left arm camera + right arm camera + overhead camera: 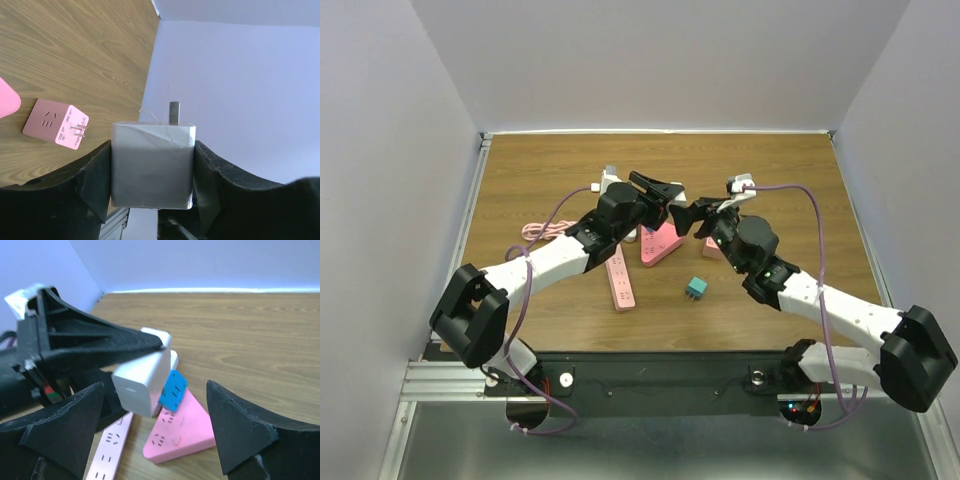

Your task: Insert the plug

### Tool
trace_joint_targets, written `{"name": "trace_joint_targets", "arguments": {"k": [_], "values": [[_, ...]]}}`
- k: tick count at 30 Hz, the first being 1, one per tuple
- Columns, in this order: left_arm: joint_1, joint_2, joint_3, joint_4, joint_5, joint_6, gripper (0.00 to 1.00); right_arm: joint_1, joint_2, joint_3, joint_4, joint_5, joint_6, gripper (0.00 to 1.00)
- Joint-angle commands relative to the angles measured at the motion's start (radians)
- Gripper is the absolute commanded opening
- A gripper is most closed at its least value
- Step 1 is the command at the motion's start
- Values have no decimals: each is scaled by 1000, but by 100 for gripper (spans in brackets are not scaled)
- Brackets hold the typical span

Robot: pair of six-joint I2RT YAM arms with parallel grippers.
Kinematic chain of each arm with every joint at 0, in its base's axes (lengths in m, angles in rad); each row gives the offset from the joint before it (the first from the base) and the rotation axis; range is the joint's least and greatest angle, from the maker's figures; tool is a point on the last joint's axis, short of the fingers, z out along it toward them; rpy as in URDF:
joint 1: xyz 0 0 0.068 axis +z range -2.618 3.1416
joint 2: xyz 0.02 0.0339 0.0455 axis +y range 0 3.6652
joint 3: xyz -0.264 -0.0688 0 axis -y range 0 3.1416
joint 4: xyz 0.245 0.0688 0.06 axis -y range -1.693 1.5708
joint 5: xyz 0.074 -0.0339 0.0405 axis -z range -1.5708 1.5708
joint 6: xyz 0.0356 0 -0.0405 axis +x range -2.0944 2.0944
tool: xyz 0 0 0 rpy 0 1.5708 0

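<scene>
My left claw [152,172] clamps the white plug [152,160], prongs pointing outward, near the triangular pink power strip [182,435]. My right claw [152,390] faces it, open and empty.

Robot lab test cell: plain white walls [650,60] round wood-top table [770,170], alu rail mount [430,382] at near edge.

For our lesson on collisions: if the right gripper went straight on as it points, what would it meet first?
Probably the white charger held by the left gripper; depth is hard to judge.
</scene>
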Motion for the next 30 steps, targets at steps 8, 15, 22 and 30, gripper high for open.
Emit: {"name": "trace_joint_targets", "arguments": {"k": [8, 15, 22, 30], "values": [[-31, -28, 27, 97, -2, -37, 0, 19, 114, 69, 166, 46, -36, 87], [-41, -39, -10, 117, 24, -71, 0, 19, 154, 95, 226, 120, -105, 73], [-40, -46, -28, 134, 32, -69, 0, 19, 189, 115, 255, 131, -148, 11], [63, -46, -54, 168, 121, 47, 60, 18, 96, 65, 219, 178, -178, 0]]}}
